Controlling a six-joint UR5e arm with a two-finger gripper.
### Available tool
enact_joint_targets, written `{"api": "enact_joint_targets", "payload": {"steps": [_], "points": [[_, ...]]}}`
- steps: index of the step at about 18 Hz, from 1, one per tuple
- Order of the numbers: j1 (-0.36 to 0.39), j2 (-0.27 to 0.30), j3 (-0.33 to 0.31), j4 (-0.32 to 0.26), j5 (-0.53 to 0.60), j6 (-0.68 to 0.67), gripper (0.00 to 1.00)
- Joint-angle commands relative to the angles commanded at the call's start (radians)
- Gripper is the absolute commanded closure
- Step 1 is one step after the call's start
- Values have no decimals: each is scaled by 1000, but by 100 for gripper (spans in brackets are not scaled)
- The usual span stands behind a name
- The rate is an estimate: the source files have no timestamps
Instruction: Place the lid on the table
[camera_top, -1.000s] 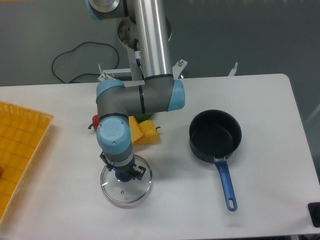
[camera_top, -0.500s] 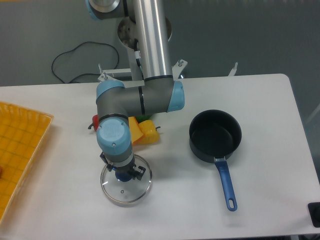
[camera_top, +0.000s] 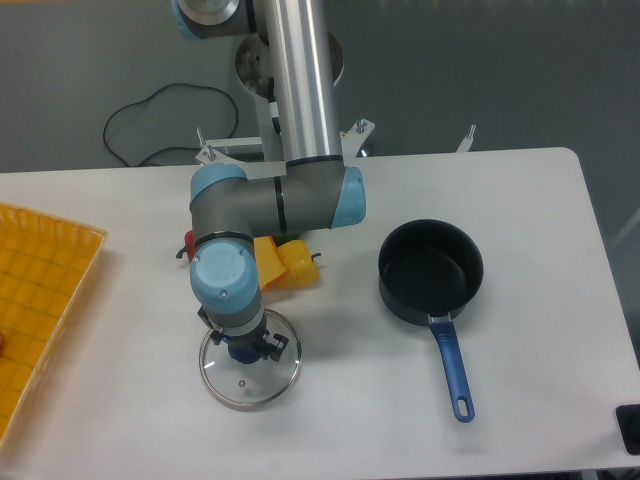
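Note:
The lid (camera_top: 252, 386), a round clear glass disc with a metal rim and a small steam hole, lies flat low over the white table (camera_top: 350, 425) at front left. My gripper (camera_top: 243, 350) points straight down over its centre and is shut on the blue knob. The wrist hides most of the fingers and the far part of the lid. I cannot tell whether the lid's rim touches the tabletop.
A dark saucepan (camera_top: 430, 270) with a blue handle stands to the right, uncovered. Yellow and red toy pieces (camera_top: 288, 268) lie just behind my arm. A yellow grid tray (camera_top: 40, 290) overhangs the left edge. A black cable (camera_top: 150, 110) loops behind the table.
The arm and the lid have shifted together a few pixels to the left. The saucepan and the tray stay where they were.

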Motion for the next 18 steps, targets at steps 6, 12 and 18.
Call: {"api": "enact_joint_targets", "payload": {"steps": [6, 12, 18], "points": [[0, -3, 0, 0, 0, 0, 49], [0, -3, 0, 2, 0, 2, 47], [-2, -8, 2, 2, 0, 2, 47]]}}
